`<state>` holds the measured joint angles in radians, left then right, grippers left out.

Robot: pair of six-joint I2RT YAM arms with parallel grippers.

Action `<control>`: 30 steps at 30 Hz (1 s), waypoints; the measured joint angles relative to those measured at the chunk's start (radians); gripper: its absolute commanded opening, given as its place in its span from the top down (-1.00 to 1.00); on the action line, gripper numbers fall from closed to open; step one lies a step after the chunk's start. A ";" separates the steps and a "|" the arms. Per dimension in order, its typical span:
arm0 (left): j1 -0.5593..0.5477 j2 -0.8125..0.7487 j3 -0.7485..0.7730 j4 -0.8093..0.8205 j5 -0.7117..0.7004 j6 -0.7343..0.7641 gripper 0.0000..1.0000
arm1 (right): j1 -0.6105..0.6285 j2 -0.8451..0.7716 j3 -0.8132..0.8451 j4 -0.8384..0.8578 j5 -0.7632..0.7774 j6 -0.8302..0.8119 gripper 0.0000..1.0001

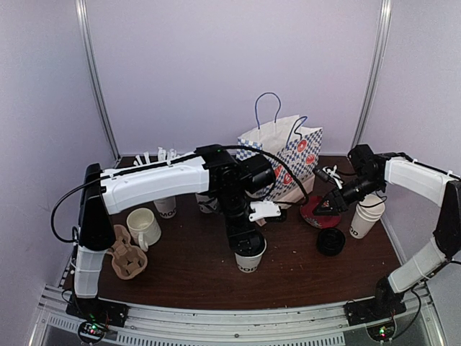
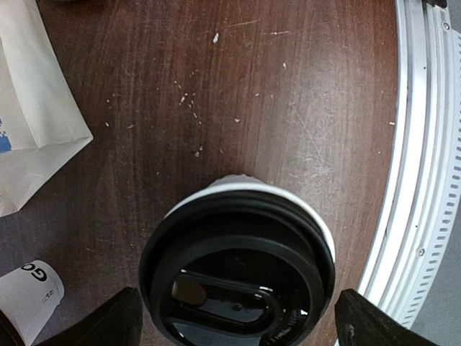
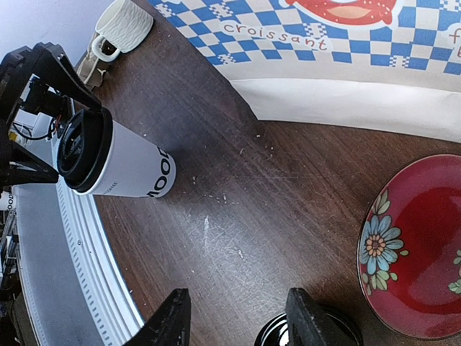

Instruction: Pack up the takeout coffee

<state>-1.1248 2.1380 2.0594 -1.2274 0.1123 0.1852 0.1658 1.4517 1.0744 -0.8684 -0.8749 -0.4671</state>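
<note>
The takeout cup (image 1: 249, 257) is seen upright near the middle of the counter's (image 1: 189, 275) near edge, straddled by the left end effector (image 2: 245, 321), spread wide, pads (image 2: 119, 323) seemingly clear. Squeezing is best done gently below the lid (image 2: 238, 277), 2 pads level.

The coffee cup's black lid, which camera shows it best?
The left wrist view: the lid looms large, seen from above. The right wrist view shows it small, from the side. In the top view the left arm hides it; only the cup shows.
</note>
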 measured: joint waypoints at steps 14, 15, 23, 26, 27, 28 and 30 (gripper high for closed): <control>0.000 -0.026 0.006 0.017 -0.028 -0.001 -0.95 | 0.002 0.003 0.002 -0.016 -0.006 -0.005 0.03; 0.000 -0.049 -0.011 0.035 -0.040 -0.001 -0.95 | 0.002 0.003 0.003 -0.016 -0.007 -0.005 0.04; 0.000 -0.317 -0.241 0.173 -0.183 -0.068 -0.90 | 0.013 -0.016 0.051 -0.055 -0.032 0.014 0.05; 0.003 -0.367 -0.301 0.217 -0.237 -0.148 -0.76 | 0.042 -0.043 0.053 -0.061 -0.047 0.042 0.07; 0.006 -0.373 -0.315 0.229 -0.246 -0.177 -0.72 | 0.055 -0.051 0.053 -0.062 -0.051 0.052 0.07; 0.011 -0.379 -0.335 0.244 -0.254 -0.212 -0.70 | 0.068 -0.056 0.053 -0.063 -0.054 0.061 0.08; 0.021 -0.382 -0.376 0.274 -0.259 -0.280 -0.64 | 0.104 -0.063 0.053 -0.064 -0.064 0.095 0.12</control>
<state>-1.1042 1.7561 1.6833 -0.9539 -0.1463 -0.0948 0.2695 1.3891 1.1271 -0.9329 -0.9394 -0.3721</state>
